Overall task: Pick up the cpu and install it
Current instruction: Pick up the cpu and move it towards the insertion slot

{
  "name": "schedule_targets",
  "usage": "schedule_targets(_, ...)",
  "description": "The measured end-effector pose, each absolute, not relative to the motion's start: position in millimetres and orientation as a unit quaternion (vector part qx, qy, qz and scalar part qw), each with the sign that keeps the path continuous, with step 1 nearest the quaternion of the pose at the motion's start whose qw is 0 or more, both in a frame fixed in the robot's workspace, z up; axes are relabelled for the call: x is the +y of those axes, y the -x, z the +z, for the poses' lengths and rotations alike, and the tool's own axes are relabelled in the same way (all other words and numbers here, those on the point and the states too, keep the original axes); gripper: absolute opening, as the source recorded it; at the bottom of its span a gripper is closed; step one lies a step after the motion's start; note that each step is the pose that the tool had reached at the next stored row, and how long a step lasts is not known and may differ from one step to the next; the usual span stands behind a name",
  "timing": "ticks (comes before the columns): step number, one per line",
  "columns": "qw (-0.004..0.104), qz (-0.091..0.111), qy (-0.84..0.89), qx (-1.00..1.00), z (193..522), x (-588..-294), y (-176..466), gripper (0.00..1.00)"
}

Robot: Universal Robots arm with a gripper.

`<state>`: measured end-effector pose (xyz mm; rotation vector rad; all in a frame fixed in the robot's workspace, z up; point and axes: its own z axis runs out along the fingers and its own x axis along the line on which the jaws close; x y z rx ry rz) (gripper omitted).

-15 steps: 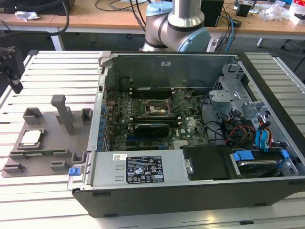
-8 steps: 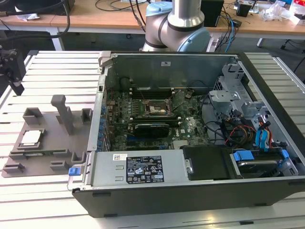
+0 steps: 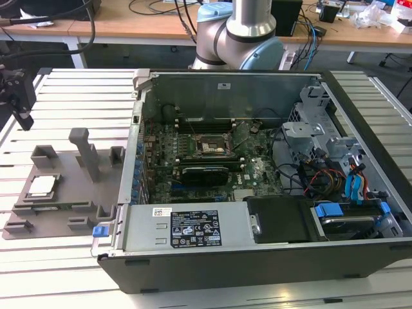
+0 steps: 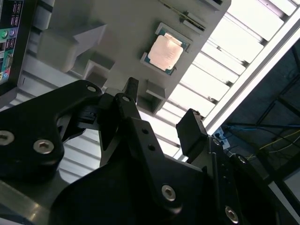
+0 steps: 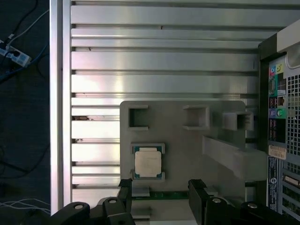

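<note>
Gripper (image 5: 161, 187) hangs part open, empty, just short of the cpu (image 5: 148, 162); best centre squarely and pinch edges only.

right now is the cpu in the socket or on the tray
On the tray: the cpu lies flat in a recess there, not in the socket. The gripper is open and holds nothing.

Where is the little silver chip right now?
The cpu sits in a recess of the grey tray on the exterior view's left, beside the open computer case; the open gripper hangs above it, not touching.
</note>
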<state>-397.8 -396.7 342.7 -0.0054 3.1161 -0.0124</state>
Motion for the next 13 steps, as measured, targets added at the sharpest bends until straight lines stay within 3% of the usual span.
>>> schedule_targets(13, 0.013, -0.004, 0.002, 1.0, 329, -397, 398, 0.6)
